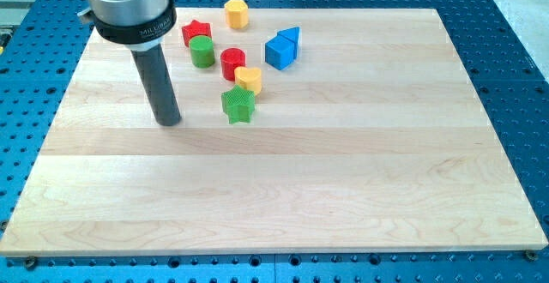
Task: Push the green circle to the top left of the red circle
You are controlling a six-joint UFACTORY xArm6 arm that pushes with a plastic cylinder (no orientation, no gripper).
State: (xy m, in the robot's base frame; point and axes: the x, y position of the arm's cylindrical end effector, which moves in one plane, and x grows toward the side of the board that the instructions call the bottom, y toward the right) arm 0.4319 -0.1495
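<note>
- The near half of the wooden surface (283,197) has nothing on it, so there is lots of room there.
- My tip (168,121) rests on the surface, on the left side. There is no gripper here, just a straight dark rod, so nothing opens, closes or holds.
- The green star (238,105) sits to the right of my tip, with a gap between them.
- Just behind the star is a yellow block (249,79), and touching that is the red circle (232,63).
- The green circle (202,51) lies farther away than my tip and a little to the right. It is just left of the red circle and only slightly farther back.
- I think the green circle needs a small push away, toward the far edge, to end up far-left of the red circle.
- The red star (196,33) is right behind the green circle, so it is in the way of that push.
- The blue block (283,48) is off to the right, and the yellow hexagon-like block (236,13) is farthest back.
</note>
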